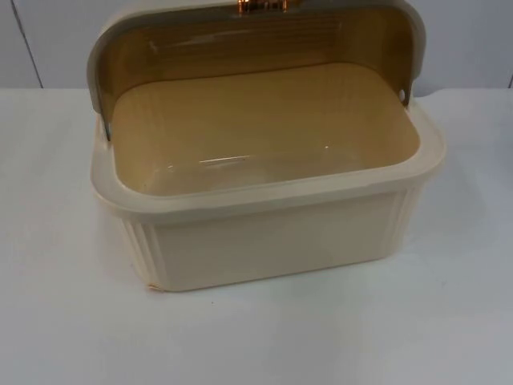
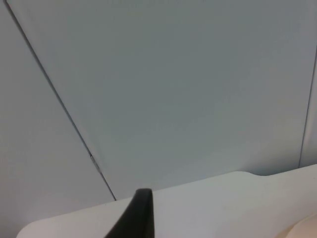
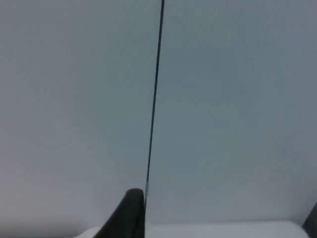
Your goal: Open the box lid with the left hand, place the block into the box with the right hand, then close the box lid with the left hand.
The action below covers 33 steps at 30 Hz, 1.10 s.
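Observation:
A cream ribbed box (image 1: pixel 272 241) stands in the middle of the white table in the top view. Its lid (image 1: pixel 248 44), tinted amber with a cream rim, is swung up and back, and a gold handle (image 1: pixel 261 6) shows at its top edge. The box's tan inside (image 1: pixel 256 136) is bare. My left gripper (image 2: pixel 141 218) is held up at the table's far edge, facing the grey wall. My right gripper (image 3: pixel 221 223) also faces the wall, open, with nothing between its fingertips (image 3: pixel 130 213).
The grey partition wall (image 1: pixel 48 40) rises right behind the box, with dark seams (image 3: pixel 154 99) between its panels. White table (image 1: pixel 64 321) lies in front of the box and at both its sides. A cream edge (image 2: pixel 307 229) shows in the left wrist view.

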### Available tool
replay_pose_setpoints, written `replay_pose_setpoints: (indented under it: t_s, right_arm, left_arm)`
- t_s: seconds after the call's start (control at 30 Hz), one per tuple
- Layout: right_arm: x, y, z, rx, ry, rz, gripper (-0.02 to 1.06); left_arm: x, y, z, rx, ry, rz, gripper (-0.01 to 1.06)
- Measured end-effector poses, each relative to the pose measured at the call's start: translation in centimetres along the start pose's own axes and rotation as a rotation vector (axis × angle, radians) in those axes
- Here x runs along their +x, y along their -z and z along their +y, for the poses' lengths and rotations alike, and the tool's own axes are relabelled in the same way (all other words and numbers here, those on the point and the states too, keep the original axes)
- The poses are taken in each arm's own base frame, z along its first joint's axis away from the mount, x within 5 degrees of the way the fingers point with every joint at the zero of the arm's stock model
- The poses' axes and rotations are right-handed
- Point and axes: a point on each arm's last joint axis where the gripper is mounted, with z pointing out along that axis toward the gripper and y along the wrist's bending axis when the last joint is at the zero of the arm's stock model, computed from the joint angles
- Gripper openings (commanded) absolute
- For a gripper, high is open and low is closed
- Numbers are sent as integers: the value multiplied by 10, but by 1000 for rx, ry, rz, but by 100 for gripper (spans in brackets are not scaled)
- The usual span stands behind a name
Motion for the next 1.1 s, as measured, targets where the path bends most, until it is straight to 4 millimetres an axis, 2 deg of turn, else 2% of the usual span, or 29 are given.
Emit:
replay_pose_setpoints:
  t_s: [0.23, 0.53, 0.63, 0.87, 0.97, 1.03, 1.1]
  right_arm:
    - [14, -31, 6, -37, -43, 76, 100]
    - [15, -37, 6, -39, -45, 76, 100]
    - [15, -37, 6, -39, -45, 72, 100]
    - [14, -37, 6, -39, -45, 67, 100]
    - [14, -37, 7, -46, -58, 67, 100]
    - [14, -37, 7, -46, -56, 67, 100]
    - [14, -37, 7, -46, -56, 67, 100]
  left_arm:
    - [0, 0, 0, 0, 0, 0, 105]
    - [-2, -3, -3, 22, 26, 41, 105]
    - [-11, -12, -7, 39, 0, 61, 105]
    - [-45, -55, -40, 125, -122, 50, 105]
    - [-47, -65, -51, 152, -180, 48, 105]
    - [-45, -82, -73, 211, -309, 48, 105]
    - [-45, -84, -77, 223, -351, 42, 105]
